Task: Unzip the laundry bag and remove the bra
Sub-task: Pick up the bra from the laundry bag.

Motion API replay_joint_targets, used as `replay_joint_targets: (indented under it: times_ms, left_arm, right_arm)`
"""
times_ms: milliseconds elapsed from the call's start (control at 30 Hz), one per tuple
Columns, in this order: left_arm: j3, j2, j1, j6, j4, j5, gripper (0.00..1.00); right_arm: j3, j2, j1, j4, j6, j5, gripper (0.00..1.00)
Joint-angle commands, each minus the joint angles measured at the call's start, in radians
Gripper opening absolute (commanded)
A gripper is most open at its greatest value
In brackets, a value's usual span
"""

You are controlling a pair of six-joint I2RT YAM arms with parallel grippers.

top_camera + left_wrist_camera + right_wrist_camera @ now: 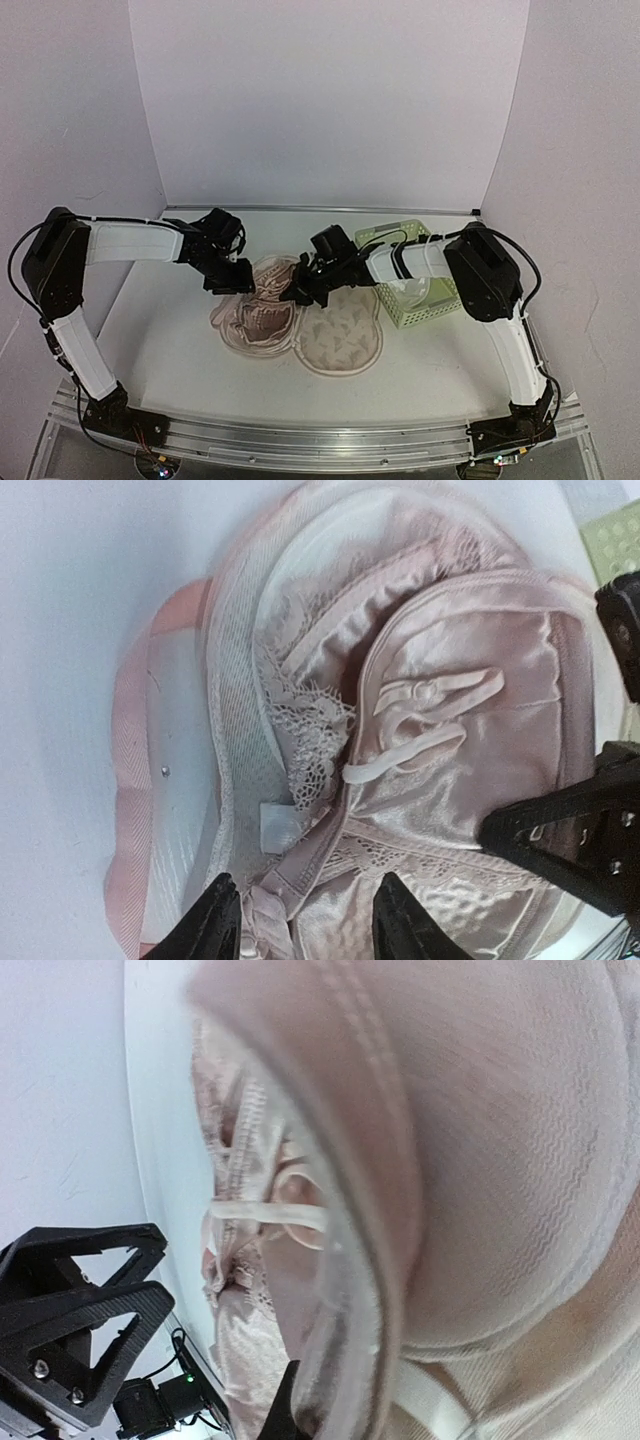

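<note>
The tabletop (pixel 150 350) carries the bag (pixel 345 345) at about its middle. The bag is already unzipped: its left half lies open, and the bra (pixel 450 710) rests inside it, not yet out. So the step in hand is, I judge, the removal. The right gripper (pixel 303 288) is closed tight on fabric at the opening; whether this is the bag's rim or a cup I cannot tell. The left gripper (pixel 305 925) stands partly open over the bra's lace edge, with no grip that I can see. Next it must draw away, while the right gripper lifts the bra out.
</note>
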Motion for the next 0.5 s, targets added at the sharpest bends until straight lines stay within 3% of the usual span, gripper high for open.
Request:
replay_joint_targets:
  times_ms: [0,167,467]
  left_arm:
    - [0.085,-0.115,-0.002,0.009,0.003,-0.037,0.49]
    - [0.108,-0.206,0.0,0.002,-0.004,-0.114,0.56]
    - [0.111,-0.335,0.005,-0.008,-0.007,-0.241,0.58]
  right_arm:
    - [0.005,-0.14,0.003,0.046,-0.025,0.006,0.0]
    - [-0.001,-0.193,0.004,0.044,-0.04,0.01,0.0]
    - [-0.024,-0.298,-0.016,0.044,-0.06,0.002,0.0]
